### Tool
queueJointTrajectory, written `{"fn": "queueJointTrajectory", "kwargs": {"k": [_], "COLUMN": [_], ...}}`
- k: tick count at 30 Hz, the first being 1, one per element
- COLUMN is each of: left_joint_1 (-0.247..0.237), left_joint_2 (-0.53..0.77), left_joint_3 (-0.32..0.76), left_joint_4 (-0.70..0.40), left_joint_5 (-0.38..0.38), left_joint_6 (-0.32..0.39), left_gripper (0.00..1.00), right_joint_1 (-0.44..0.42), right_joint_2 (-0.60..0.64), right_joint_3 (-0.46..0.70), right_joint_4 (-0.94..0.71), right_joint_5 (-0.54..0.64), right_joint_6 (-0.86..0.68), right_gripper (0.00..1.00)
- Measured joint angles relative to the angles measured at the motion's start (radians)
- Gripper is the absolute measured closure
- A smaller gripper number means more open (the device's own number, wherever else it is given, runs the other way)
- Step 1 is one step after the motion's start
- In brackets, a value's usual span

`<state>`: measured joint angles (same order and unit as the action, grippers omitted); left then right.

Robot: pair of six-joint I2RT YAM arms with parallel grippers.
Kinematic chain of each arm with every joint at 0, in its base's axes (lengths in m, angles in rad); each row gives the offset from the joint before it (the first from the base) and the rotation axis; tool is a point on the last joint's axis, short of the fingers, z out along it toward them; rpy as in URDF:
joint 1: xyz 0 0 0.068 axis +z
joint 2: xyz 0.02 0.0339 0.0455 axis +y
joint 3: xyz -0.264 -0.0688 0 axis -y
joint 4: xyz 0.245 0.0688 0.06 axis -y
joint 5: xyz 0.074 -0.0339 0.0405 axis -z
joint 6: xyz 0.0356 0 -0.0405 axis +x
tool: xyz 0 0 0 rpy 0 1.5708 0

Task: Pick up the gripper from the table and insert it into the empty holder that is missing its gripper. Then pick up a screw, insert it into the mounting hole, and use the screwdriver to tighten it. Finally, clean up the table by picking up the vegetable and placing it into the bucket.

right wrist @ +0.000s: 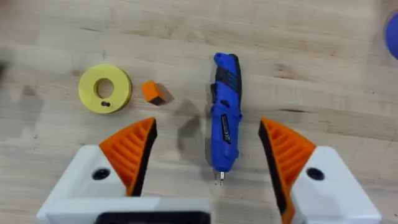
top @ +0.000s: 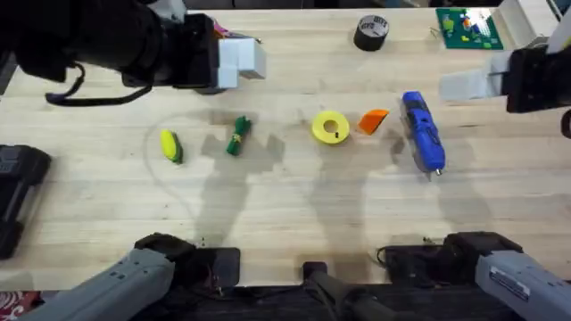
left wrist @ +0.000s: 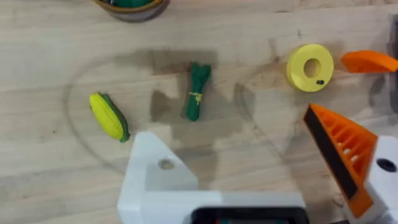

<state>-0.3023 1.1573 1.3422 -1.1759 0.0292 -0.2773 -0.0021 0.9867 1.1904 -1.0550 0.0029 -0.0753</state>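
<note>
Spread wide and holding nothing: the left gripper (left wrist: 233, 134). On one side an orange ribbed pad, on the other only the bare white holder (left wrist: 155, 180) with its small mounting hole (left wrist: 165, 164). Hanging above the table (top: 285, 205), over its far left part.

Also wide open and empty: the right gripper (right wrist: 208, 127), both orange pads in place, hovering above the screwdriver (top: 422, 132).

Outward from the bare holder, toward the right across the table: first the green vegetable (top: 238, 135), next the yellow ring (top: 331, 127), then, just beside the ring and apart from it, the loose orange gripper (top: 373, 120). Lying flat, long axis roughly across the table, a little slanted. Between the ring and the screwdriver, so probably nearer to the right arm than to the left one.

Well to the left of the vegetable, a toy corn (top: 170, 145).

Hard to make out: no screw to be found with certainty. Cut off at the edge of the left wrist view: a round rim (left wrist: 134, 11) with something green inside, perhaps the bucket, impossible to say.
</note>
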Motion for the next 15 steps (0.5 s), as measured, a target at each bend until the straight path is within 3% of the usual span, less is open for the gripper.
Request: {"fn": "queueJointTrajectory", "kwargs": {"k": [2, 3, 8, 15], "left_joint_1": [0.000, 0.000, 0.000, 0.000], "left_joint_2": [0.000, 0.000, 0.000, 0.000], "left_joint_3": [0.000, 0.000, 0.000, 0.000], "left_joint_4": [0.027, 0.077, 0.102, 0.172], "left_joint_5": [0.000, 0.000, 0.000, -0.013], "left_joint_6": [0.033, 0.106, 0.239, 0.318], "left_gripper": [0.015, 0.016, 0.015, 0.015], "right_joint_1": [0.000, 0.000, 0.000, 0.000], "right_joint_2": [0.000, 0.000, 0.000, 0.000], "right_joint_3": [0.000, 0.000, 0.000, 0.000], "right_joint_4": [0.000, 0.000, 0.000, 0.000], "right_joint_5": [0.000, 0.000, 0.000, 0.000], "right_joint_6": [0.000, 0.000, 0.000, 0.000], "right_gripper": [0.007, 0.007, 0.006, 0.006]}}
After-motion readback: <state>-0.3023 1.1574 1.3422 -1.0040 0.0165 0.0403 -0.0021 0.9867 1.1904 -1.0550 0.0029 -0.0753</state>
